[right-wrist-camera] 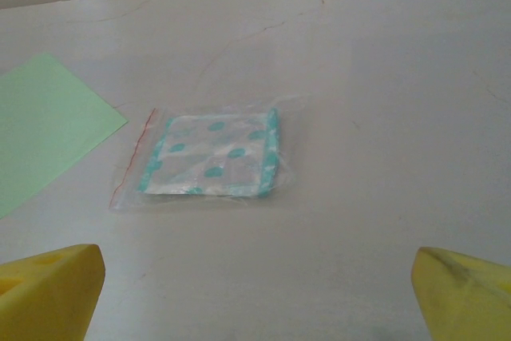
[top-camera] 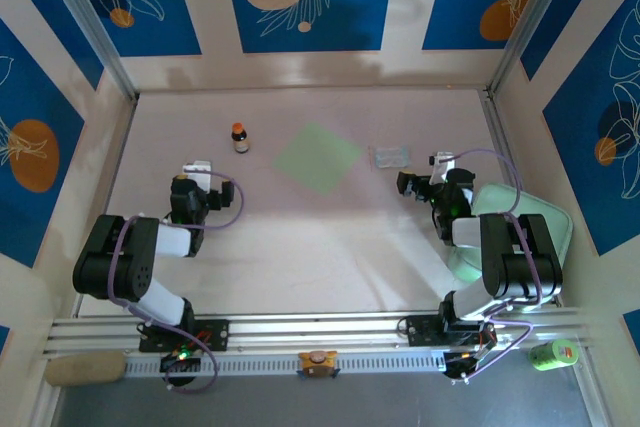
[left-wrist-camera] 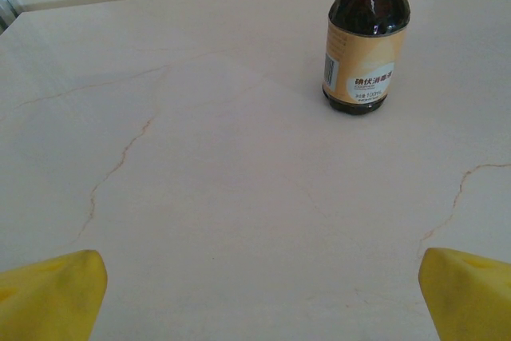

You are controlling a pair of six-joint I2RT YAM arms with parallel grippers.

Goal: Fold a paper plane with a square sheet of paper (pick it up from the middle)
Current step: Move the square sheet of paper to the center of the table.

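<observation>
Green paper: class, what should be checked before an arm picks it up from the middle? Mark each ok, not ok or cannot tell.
1. Green paper flat, unfolded: ok.
2. Nothing on top of it: ok.
3. Left pincer open, empty: ok.
4. Right pincer open, empty: ok.
5. Bottle and packet apart from paper: ok.
6. A pincer over the paper's middle: not ok, both off to the sides.

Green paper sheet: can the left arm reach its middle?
Probably yes: the left claw is open, bare table lies between it and the sheet, and the brown bottle stands just beyond that path.
</observation>
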